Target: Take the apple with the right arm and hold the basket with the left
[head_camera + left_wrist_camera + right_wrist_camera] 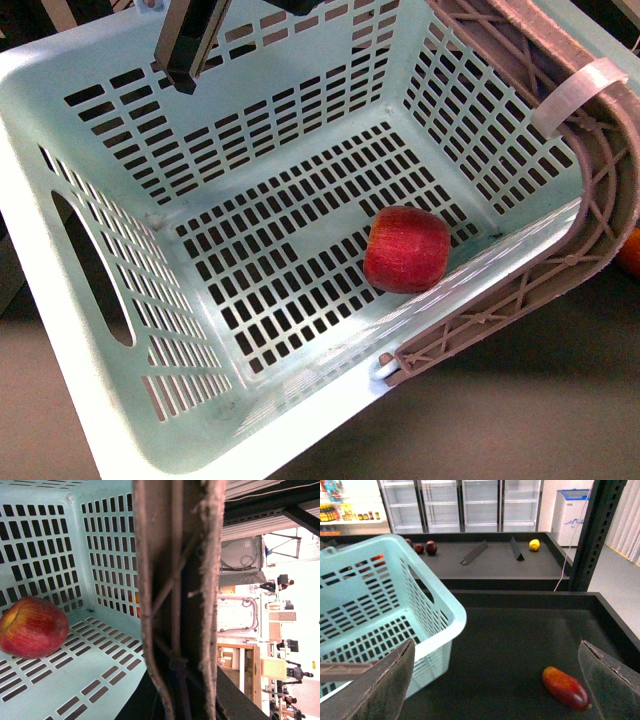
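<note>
The pale mint basket [70, 300] fills the front view. The red apple [407, 250] lies on its slotted floor near the right wall, with no gripper touching it; it also shows in the left wrist view [32, 627]. The grey-brown ribbed handle [600, 190] with a white zip tie [578, 88] arches over the right side. My left gripper [182, 690] is shut on this handle [175, 580]. A dark flat finger [185, 50] hangs over the far wall. My right gripper [495, 650] is open and empty, outside the basket [437, 605], above the dark table.
An orange-red oval fruit [566, 688] lies on the dark table [510, 645] between my right fingers; its edge shows in the front view [630, 250]. Dark purple fruits [431, 547] and a yellow fruit [534, 544] lie on the back shelf. A black post [594, 535] stands at the right.
</note>
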`<state>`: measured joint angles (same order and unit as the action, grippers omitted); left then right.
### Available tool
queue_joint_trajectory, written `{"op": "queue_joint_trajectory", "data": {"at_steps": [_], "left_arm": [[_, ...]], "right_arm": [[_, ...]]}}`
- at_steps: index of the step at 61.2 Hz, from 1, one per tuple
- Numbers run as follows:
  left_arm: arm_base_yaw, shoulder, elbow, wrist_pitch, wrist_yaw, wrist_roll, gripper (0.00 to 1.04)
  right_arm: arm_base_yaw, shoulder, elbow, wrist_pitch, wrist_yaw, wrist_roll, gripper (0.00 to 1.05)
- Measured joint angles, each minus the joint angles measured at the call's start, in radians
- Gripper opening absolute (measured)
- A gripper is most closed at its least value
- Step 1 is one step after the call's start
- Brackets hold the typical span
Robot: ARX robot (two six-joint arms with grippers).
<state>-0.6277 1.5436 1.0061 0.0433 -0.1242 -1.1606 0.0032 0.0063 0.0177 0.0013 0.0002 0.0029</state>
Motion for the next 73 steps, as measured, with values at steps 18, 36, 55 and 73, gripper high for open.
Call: {"op": "queue_joint_trajectory", "data": {"at_steps": [18, 36, 55, 73], "left_arm": [[0.175, 0.036, 0.028, 0.01, -0.176, -0.025, 0.07], [0.327, 0.151, -0.016, 0.202, -0.05, -0.259, 0.07], [0.396, 0.245, -0.06, 0.216, -0.002, -0.354, 0.07], [0.414, 0.244, -0.13, 0.233, 0.039, -0.372, 0.07]], "right_arm": [[0.0, -0.001, 0.0, 0.0, 0.002, 0.0, 0.96], [0.0, -0.001, 0.0, 0.0, 0.002, 0.0, 0.96], [0.0, -0.001, 0.0, 0.0, 0.002, 0.0, 0.96], [0.0, -0.001, 0.0, 0.0, 0.002, 0.0, 0.96]]}}
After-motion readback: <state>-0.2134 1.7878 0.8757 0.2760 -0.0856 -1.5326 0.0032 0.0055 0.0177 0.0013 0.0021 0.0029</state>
